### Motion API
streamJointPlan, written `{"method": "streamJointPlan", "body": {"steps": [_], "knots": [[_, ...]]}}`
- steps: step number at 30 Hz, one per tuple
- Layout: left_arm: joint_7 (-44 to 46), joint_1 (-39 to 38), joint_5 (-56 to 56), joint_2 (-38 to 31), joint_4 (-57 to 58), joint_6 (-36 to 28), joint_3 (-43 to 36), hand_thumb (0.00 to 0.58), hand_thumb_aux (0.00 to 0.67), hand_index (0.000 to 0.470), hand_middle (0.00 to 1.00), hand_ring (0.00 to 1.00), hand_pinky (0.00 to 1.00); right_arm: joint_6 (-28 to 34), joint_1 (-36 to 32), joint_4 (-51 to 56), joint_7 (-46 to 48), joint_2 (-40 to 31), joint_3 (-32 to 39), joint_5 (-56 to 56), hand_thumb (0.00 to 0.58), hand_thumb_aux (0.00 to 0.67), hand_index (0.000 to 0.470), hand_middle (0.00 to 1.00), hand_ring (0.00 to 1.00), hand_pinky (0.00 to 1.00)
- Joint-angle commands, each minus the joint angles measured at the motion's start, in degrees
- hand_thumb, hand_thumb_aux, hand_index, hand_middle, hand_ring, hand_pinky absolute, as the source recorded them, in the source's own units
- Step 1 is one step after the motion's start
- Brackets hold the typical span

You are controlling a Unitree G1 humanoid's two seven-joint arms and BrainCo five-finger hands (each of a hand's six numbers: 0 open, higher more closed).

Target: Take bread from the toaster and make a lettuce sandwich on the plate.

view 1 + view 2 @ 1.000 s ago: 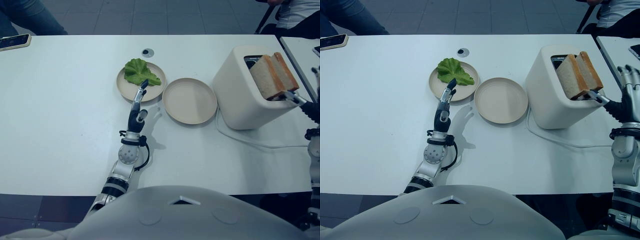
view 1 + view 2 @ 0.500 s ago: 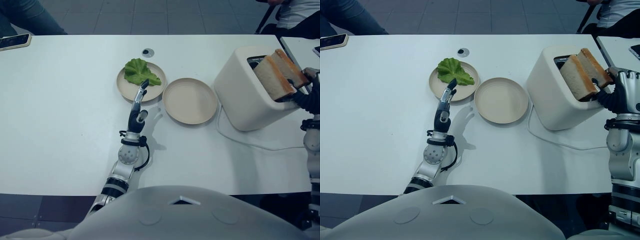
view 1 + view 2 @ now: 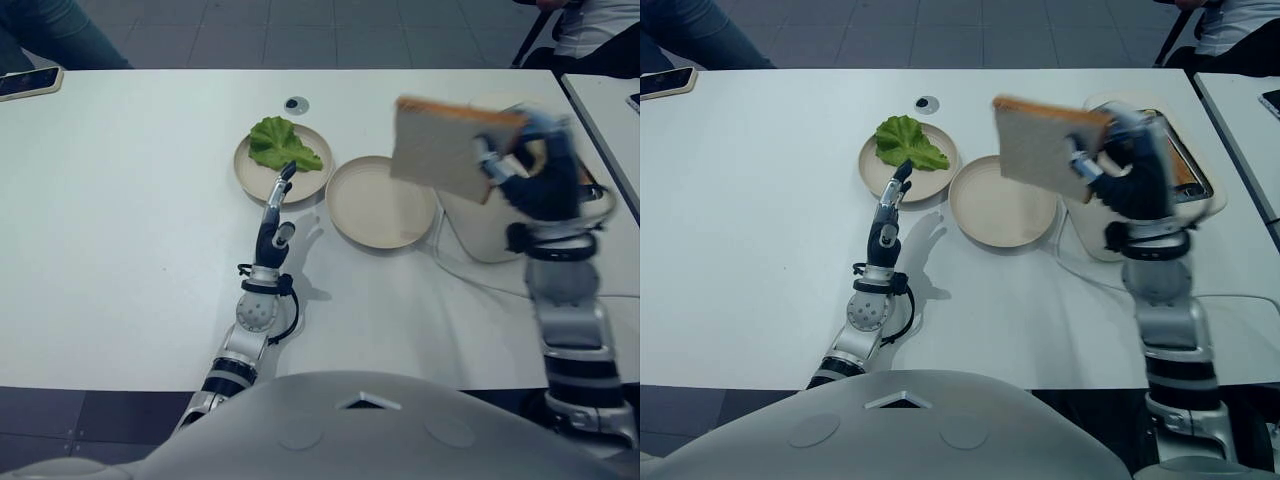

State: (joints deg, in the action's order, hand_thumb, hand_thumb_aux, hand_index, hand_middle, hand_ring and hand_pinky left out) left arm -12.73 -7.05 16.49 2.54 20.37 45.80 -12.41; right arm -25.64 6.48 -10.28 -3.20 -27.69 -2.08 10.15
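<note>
My right hand (image 3: 535, 175) is shut on a slice of bread (image 3: 445, 145), held up in the air over the right side of the empty beige plate (image 3: 375, 205). Behind that hand stands the white toaster (image 3: 1200, 185), largely hidden by it, with a second slice (image 3: 1185, 168) still down in its slot. A lettuce leaf (image 3: 280, 143) lies on another beige plate (image 3: 250, 180) to the left. My left hand (image 3: 275, 215) is held open above the table, its fingertips over the near rim of the lettuce plate.
The toaster's white cable (image 3: 480, 285) trails across the table in front of it. A small black round object (image 3: 293, 103) lies behind the lettuce plate. A phone (image 3: 25, 82) sits at the far left corner. A second table (image 3: 610, 100) adjoins on the right.
My right hand closed on a slice, pulled it out of the toaster and carried it up and left over the empty plate. The left arm has stayed still.
</note>
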Motion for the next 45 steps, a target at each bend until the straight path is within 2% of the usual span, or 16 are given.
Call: {"method": "streamJointPlan", "body": {"steps": [1, 7, 11, 13, 14, 15, 16, 17, 22, 27, 30, 35, 38, 44, 45], "knots": [[-0.28, 0.2, 0.34, -0.31, 0.34, -0.39, 0.82, 0.0, 0.0, 0.0, 0.0, 0.0, 0.0, -0.66, -3.5, 12.35, 2.51, 3.5, 3.72, 0.71, 0.58, 0.67, 0.47, 1.0, 1.0, 1.0], [-0.33, 0.29, 0.86, -1.16, 0.36, -0.52, 1.77, 0.0, 0.0, 0.0, 0.0, 0.0, 0.0, -1.06, -4.21, 25.27, 0.98, 7.79, 6.39, 4.18, 0.58, 0.67, 0.47, 1.0, 1.0, 1.0], [-1.51, 2.38, 4.0, -3.16, 1.07, -2.66, 2.87, 0.0, 0.0, 0.0, 0.0, 0.0, 0.0, 1.85, -3.52, 26.71, 3.58, 6.92, 7.1, 5.11, 0.58, 0.67, 0.47, 1.0, 1.0, 1.0], [-5.3, 5.01, 11.36, -5.76, 1.81, -5.88, 3.05, 0.0, 0.0, 0.0, 0.0, 0.0, 0.0, 3.17, -3.38, 24.78, 3.5, 5.9, 6.84, 6.85, 0.58, 0.67, 0.47, 1.0, 1.0, 1.0], [-8.03, 6.45, 15.62, -7.22, 1.94, -8.0, 3.09, 0.0, 0.0, 0.0, 0.0, 0.0, 0.0, 3.89, -3.4, 23.71, 3.34, 5.38, 6.72, 8.09, 0.565, 0.562, 0.394, 1.0, 1.0, 1.0], [-11.13, 8.33, 20.36, -8.83, 2.14, -11.27, 2.94, 0.0, 0.0, 0.0, 0.0, 0.0, 0.0, 4.66, -3.69, 22.86, 2.68, 4.77, 6.4, 9.69, 0.0, 0.0, 0.0, 0.81, 0.81, 0.81], [-14.11, 10.33, 24.48, -10.26, 2.79, -14.55, 2.62, 0.0, 0.0, 0.0, 0.0, 0.0, 0.0, 5.33, -4.24, 22.45, 1.68, 4.19, 6.12, 11.4, 0.0, 0.0, 0.0, 0.2, 0.2, 0.2], [-16.51, 12.17, 27.67, -11.32, 3.72, -17.32, 2.18, 0.0, 0.0, 0.0, 0.0, 0.0, 0.0, 5.93, -4.83, 22.2, 0.78, 3.72, 5.89, 13.05, 0.0, 0.0, 0.0, 0.0, 0.0, 0.0], [-24.29, 19.81, 36.34, -14.63, 11.67, -26.62, -1.8, 0.0, 0.0, 0.0, 0.0, 0.0, 0.0, 8.44, -5.99, 17.11, -3.71, 0.3, 5.98, 24.09, 0.0, 0.0, 0.0, 0.0, 0.0, 0.0], [-24.1, 26.18, 38.81, -16.23, 20.08, -30.68, -7.11, 0.0, 0.0, 0.0, 0.0, 0.0, 0.0, 12.75, -0.52, 5.26, -3.28, -0.87, 5.06, 30.56, 0.0, 0.0, 0.0, 0.0, 0.0, 0.0], [-20.02, 33.47, 39.01, -15.32, 31.17, -31.69, -10.97, 0.0, 0.0, 0.0, 0.0, 0.0, 0.0, 13.25, -0.23, 3.42, -2.99, 0.49, 6.98, 31.28, 0.0, 0.0, 0.0, 0.0, 0.0, 0.0], [-16.81, 43.03, 37.36, -14.9, 43.13, -31.69, -14.11, 0.0, 0.0, 0.0, 0.0, 0.0, 0.0, 13.06, 0.47, 2.48, -3.36, 0.75, 7.5, 31.61, 0.0, 0.0, 0.0, 0.0, 0.0, 0.0], [-14.42, 45.41, 35.72, -14.93, 47.81, -31.57, -14.76, 0.0, 0.0, 0.0, 0.0, 0.0, 0.0, 12.14, 0.26, 2.14, -4.81, 1.66, 7.99, 31.74, 0.0, 0.0, 0.0, 0.0, 0.0, 0.0], [-14.21, 45.97, 33.59, -15.84, 49.37, -30.78, -16.37, 0.0, 0.0, 0.0, 0.0, 0.0, 0.0, 11.3, 1.05, 3.2, -6.33, 2.48, 9.64, 32.71, 0.0, 0.0, 0.0, 0.0, 0.0, 0.0], [-14.24, 45.89, 33.32, -15.96, 49.26, -30.69, -16.6, 0.501, 0.423, 0.297, 0.0, 0.0, 0.0, 11.21, 1.05, 3.33, -6.47, 2.51, 9.79, 32.82, 0.0, 0.0, 0.0, 0.0, 0.0, 0.0]]}}
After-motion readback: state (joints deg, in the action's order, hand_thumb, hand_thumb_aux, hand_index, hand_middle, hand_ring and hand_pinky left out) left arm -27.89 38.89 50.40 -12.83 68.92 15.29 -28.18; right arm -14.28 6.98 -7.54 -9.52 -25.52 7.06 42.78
